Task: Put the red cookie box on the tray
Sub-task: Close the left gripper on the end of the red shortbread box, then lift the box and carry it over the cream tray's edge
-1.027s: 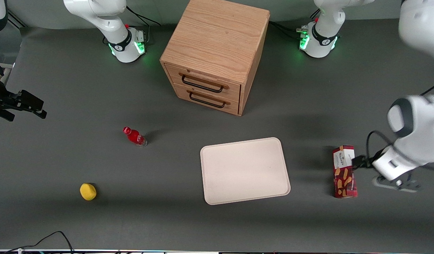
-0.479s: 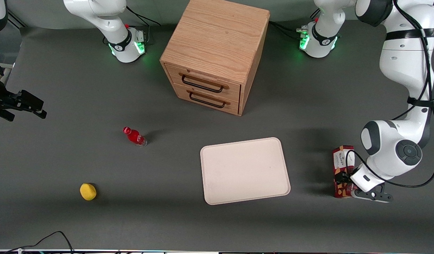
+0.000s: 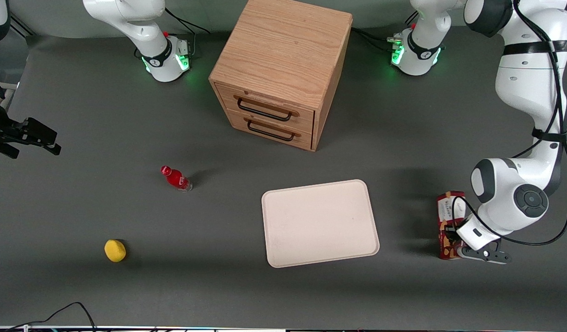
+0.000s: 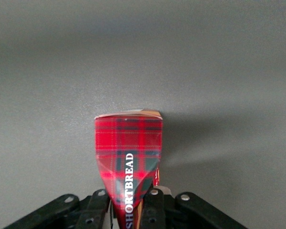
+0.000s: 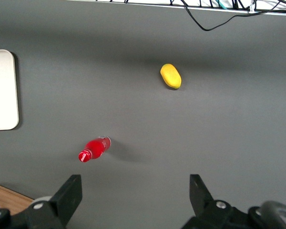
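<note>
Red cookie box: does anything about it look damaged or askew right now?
Yes. In the left wrist view the red cookie box narrows sharply where the gripper clamps it, so the carton looks squeezed in. It is on the table beside the tray, apart from it.

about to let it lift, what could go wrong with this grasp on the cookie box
The gripper pinches the red cookie box near the middle of its length, but the long carton might still swing or slip when lifted. The tray lies apart, toward the parked arm's end, so a loose hold could drop it short.
</note>
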Controlling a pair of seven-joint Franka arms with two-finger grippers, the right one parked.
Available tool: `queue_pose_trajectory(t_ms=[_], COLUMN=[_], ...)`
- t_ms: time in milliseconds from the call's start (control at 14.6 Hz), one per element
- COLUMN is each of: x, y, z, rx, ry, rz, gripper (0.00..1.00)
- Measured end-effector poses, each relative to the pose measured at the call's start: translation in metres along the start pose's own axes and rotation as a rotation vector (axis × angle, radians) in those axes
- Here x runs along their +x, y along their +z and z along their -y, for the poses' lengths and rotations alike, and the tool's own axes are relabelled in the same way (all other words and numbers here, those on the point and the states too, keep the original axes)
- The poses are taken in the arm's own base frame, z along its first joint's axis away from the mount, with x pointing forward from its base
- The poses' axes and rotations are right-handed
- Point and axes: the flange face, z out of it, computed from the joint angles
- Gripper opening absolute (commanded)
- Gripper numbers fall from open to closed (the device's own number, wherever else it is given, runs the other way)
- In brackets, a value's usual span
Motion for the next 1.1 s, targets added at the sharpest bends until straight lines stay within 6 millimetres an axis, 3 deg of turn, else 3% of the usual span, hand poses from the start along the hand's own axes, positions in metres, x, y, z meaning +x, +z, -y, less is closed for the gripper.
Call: queue_pose_trajectory(t_ms=[137, 205, 342, 479, 616, 753, 890, 1096], x=[0.004, 0.01, 0.021, 0.029, 0.032, 0.03, 0.023, 0.019], y=[-0.015, -0.032, -0.085, -0.139, -0.172, -0.176, -0.155, -0.101], z=[0.002, 0.003, -0.009, -0.052, -0.117, -0.185, -0.237, -0.275], rx=[-0.001, -0.001, 0.002, 0.007, 0.013, 0.017, 0.03, 0.056], ry=[-0.005, -0.018, -0.071, -0.146, -0.229, -0.296, -0.331, -0.354], rz=[0.033, 0.051, 0.078, 0.094, 0.103, 0.109, 0.138, 0.15], gripper=[0.0, 0.0, 0.0, 0.0, 0.0, 0.0, 0.0, 0.0])
